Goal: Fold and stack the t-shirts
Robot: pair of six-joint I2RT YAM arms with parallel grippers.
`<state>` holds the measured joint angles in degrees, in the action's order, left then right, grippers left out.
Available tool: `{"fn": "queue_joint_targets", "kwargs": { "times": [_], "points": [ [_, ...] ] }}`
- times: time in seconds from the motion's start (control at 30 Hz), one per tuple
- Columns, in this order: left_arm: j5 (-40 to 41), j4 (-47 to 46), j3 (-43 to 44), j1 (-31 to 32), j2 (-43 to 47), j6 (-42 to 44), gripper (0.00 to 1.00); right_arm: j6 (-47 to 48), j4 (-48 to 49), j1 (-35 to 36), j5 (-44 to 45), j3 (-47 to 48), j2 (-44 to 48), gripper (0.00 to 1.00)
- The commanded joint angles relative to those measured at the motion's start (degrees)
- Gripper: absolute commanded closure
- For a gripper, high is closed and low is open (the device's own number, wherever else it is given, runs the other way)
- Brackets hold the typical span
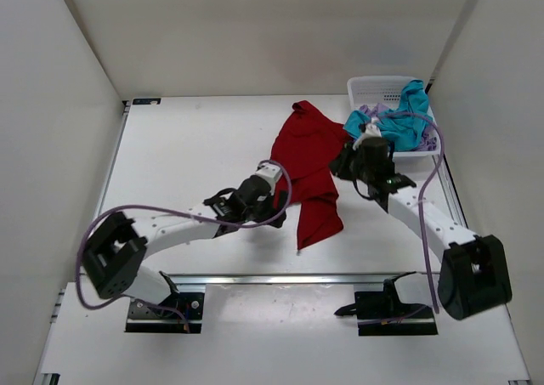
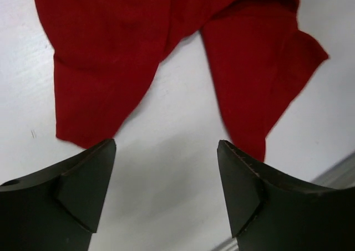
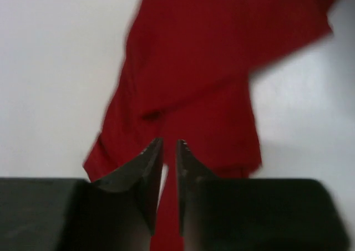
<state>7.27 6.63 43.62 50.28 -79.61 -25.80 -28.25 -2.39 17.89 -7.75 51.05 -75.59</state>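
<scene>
The deep red t-shirt (image 1: 310, 160) lies crumpled in the middle of the table. It also shows in the left wrist view (image 2: 111, 51) and the right wrist view (image 3: 194, 68). My left gripper (image 1: 277, 201) (image 2: 166, 146) is open and empty over bare table, just short of the shirt's near edge. My right gripper (image 1: 342, 162) (image 3: 169, 143) is at the shirt's right edge, its jaws nearly together with nothing between them. The teal-blue t-shirt (image 1: 404, 121) and the pale lavender t-shirt (image 1: 367, 113) lie bunched in the basket.
The white mesh basket (image 1: 374, 83) stands at the back right corner, just behind my right gripper. White walls enclose the table on three sides. A metal rail (image 1: 280, 279) runs along the near edge.
</scene>
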Motion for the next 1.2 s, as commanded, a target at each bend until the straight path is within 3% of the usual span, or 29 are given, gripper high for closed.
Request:
{"fn": "queue_joint_targets", "kwargs": {
  "times": [0.0,0.03,0.1,0.17,0.2,0.23,0.33,0.47,0.77,0.83,0.9,1.0,1.1,1.17],
  "points": [
    [6.18,1.27,9.0,0.61,-5.1,4.79,0.14,-1.98,2.04,0.39,2.73,-10.07,6.31,0.89],
    [5.4,1.54,11.47,0.0,-7.81,5.14,0.12,-2.51,0.91,1.0,4.13,-14.35,8.68,0.95],
    [5.04,1.19,15.51,-0.01,-12.21,5.41,0.11,-5.04,1.95,0.84,5.54,-23.41,12.46,0.96],
    [7.05,0.05,21.57,0.95,-16.42,6.46,0.06,-6.98,6.68,-1.0,1.97,-29.56,17.13,0.88],
    [6.88,0.22,23.43,1.05,-19.93,6.55,0.04,-7.69,7.13,-1.45,0.99,-31.78,17.58,0.79],
    [8.28,1.18,28.06,0.79,-21.88,7.34,0.04,-8.13,8.01,-1.89,-0.59,-32.58,17.41,0.7],
    [10.75,5.31,39.83,-0.35,-32.34,9.62,0.05,-6.91,8.63,0.21,-1.3,-33.73,16.27,0.56],
    [13.81,11.46,51.9,-2.55,-41.76,11.56,0.09,-6.99,10.74,1.36,-2.01,-34.87,15.13,0.52],
    [7.85,16.92,61.4,-5.37,-50.63,14.46,0.03,-6.2,12.41,-2.42,-3.24,-36.46,13.9,0.51],
    [7.67,18.41,63.16,-5.54,-52.83,14.29,0.2,-6.64,13.37,-2.51,-4.02,-36.37,12.93,0.53],
    [6.89,18.33,64.57,-5.55,-53.28,13.85,0.48,-6.38,14.17,-2.07,-4.03,-36.54,11.52,0.63],
    [6.18,16.92,63.62,-6.07,-51.79,12.1,0.74,-6.47,15.22,-1.28,-3.68,-35.41,9.59,0.79],
    [4.43,15.17,60.46,-7.03,-48.11,10.78,0.89,-6.64,17.06,-1.63,-3.5,-34.62,8.36,0.93],
    [1.97,13.15,56.61,-8.09,-43.37,9.55,0.94,-6.56,17.6,-1.81,-3.5,-34.17,7.92,1.0]
  ]
}}
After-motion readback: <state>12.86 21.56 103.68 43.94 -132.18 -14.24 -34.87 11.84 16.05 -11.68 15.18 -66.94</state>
